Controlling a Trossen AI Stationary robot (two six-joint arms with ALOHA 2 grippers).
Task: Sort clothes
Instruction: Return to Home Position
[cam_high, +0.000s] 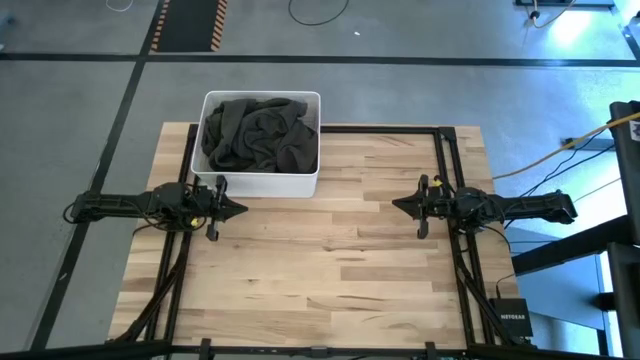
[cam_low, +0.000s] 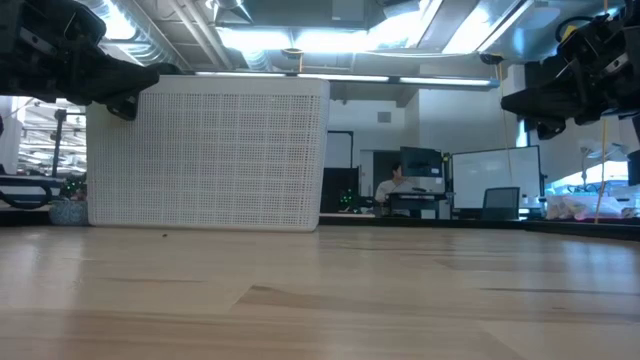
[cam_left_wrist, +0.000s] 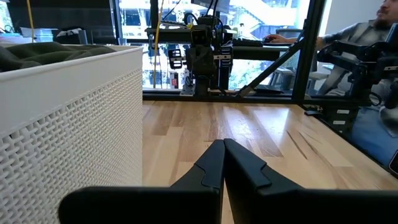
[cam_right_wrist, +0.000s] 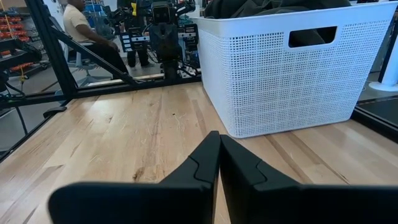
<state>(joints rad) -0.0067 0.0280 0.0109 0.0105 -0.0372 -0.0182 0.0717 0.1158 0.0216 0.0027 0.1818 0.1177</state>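
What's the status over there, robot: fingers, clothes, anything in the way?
Left gripper shut, empty, beside white tub. Right gripper shut, empty, over table. Clothes piled in tub. Nothing blocking.

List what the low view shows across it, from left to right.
white tub → person seated at a far desk → right gripper. The left gripper overlaps the tub's upper left corner, so it is left out.

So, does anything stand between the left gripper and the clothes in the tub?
Only the tub's near wall: the clothes lie inside it, and the left gripper hangs just outside that wall, fingers shut. Nothing covers the clothes from above.
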